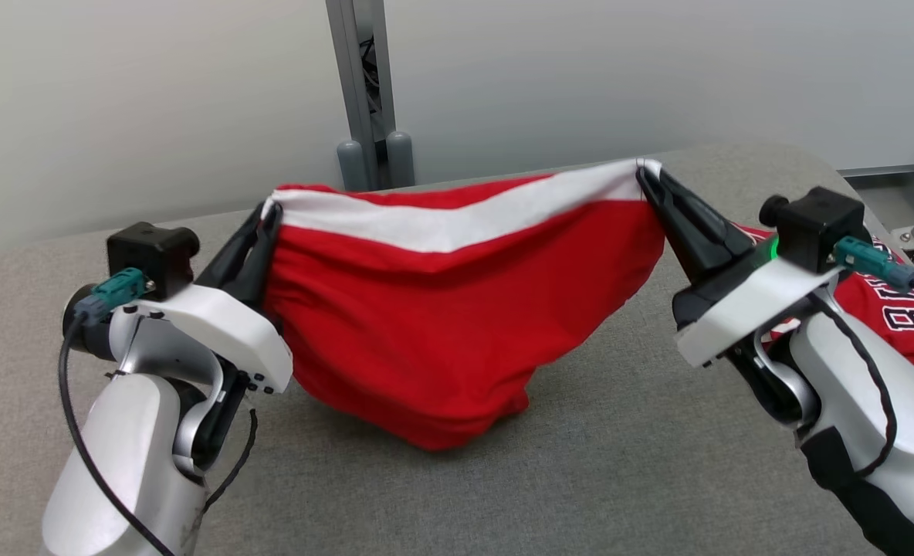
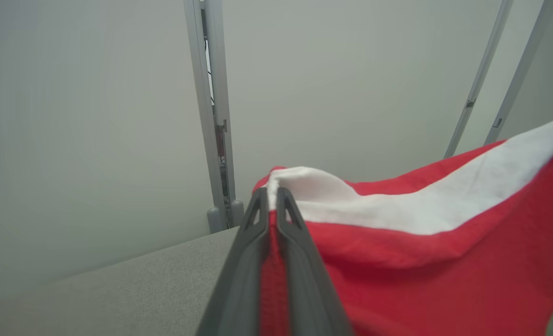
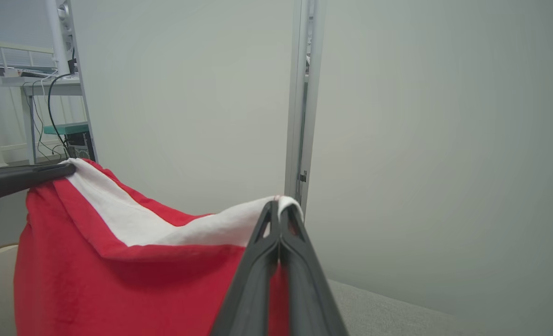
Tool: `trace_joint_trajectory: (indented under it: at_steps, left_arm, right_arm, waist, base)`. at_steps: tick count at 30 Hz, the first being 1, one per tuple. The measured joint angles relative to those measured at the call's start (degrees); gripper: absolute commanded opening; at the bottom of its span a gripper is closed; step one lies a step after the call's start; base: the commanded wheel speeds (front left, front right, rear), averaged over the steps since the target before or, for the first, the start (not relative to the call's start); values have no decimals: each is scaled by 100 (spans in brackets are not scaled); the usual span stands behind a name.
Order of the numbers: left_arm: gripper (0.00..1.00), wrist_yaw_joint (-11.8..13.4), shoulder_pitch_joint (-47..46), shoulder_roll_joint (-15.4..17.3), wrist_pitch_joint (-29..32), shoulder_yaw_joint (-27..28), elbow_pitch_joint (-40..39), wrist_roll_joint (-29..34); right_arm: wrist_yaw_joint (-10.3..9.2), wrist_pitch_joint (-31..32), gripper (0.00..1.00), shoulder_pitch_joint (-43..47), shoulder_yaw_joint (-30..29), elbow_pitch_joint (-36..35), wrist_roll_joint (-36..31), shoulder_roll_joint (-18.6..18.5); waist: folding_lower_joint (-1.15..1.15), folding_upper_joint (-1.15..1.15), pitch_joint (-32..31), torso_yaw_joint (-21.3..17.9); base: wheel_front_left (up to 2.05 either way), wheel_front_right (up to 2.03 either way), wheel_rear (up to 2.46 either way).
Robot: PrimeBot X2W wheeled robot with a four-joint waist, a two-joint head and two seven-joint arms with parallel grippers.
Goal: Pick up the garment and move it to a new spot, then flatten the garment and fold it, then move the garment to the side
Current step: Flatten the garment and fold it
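Step in hand, I judge: the pick-up-and-move part. My left gripper (image 1: 270,212) is pressed together, pinching the left end of the white band (image 1: 457,220) of the red soft cloth garment (image 1: 441,332). My right gripper (image 1: 646,174) pinches the other end the same way. The garment hangs between both grippers, below the fingertips. Its bottom touches the grey fabric table (image 1: 619,463) approx. midway between them. Next move, I think, needs both arms to travel together w/ the same gap, so the band is not slack, then to lower the cloth flat.
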Motion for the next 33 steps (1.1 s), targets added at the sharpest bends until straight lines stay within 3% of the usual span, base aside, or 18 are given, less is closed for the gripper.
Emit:
trace_joint_trajectory:
  at_steps: [5,10,16,19,23,27,33]
  left_arm:
    - [0,199,-152,-57,-248,202,-179,-47]
    - [0,222,-647,-47,-110,207,-212,-54]
    - [0,179,-1742,-45,140,165,107,-57]
    - [0,142,-3027,-115,141,179,658,-76]
    - [0,212,-4306,-180,-432,244,1333,122]
    - [0,293,-5254,-293,-1311,311,1974,222]
    - [0,174,-5762,-457,-2185,300,2803,238]
  right_arm:
    - [1,97,0,-338,-322,-26,-400,129]
    - [1,328,0,-937,-548,-1,-713,158]
    - [1,522,0,-1972,-489,196,-837,120]
    - [1,478,0,-3207,-247,684,-951,114]
    - [1,82,0,-4441,-201,1467,-1194,315]
    - [1,-143,0,-5322,-579,2057,-1730,611]
    - [1,-185,0,-5104,-1660,1438,-2599,943]
  waist:
    - [0,0,34,9]
    - [0,0,290,11]
    - [0,0,758,28]
    - [0,0,1263,42]
    - [0,0,1801,47]
    - [0,0,2293,39]
    - [0,0,2832,89]
  base:
    - [0,0,0]
    - [0,0,0]
    - [0,0,0]
    - [0,0,0]
    - [0,0,0]
    - [0,0,0]
    - [0,0,0]
